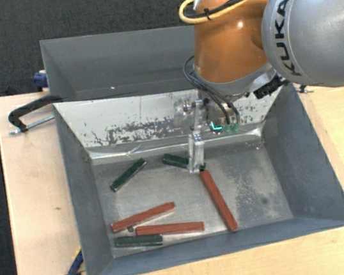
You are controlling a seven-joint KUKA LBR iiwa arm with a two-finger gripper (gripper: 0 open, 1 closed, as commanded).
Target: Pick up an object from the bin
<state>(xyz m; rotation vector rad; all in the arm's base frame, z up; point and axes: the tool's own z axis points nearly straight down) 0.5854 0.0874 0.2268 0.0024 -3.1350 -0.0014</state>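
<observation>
My gripper (196,162) hangs low near the middle of the bin's back part, under the orange cover. Its tip is right at the upper end of a long red stick (218,199), which runs from there down toward the front wall. A short dark green block (176,161) lies just left of the gripper, close to it. Whether anything is held cannot be made out. Farther left a dark green stick (128,175) lies at a slant.
At the front left of the bin lie two red sticks (143,218) (170,229) and a dark green stick (138,241), close together. The bin's sloped walls rise on all sides, and the arm reaches in from the upper right.
</observation>
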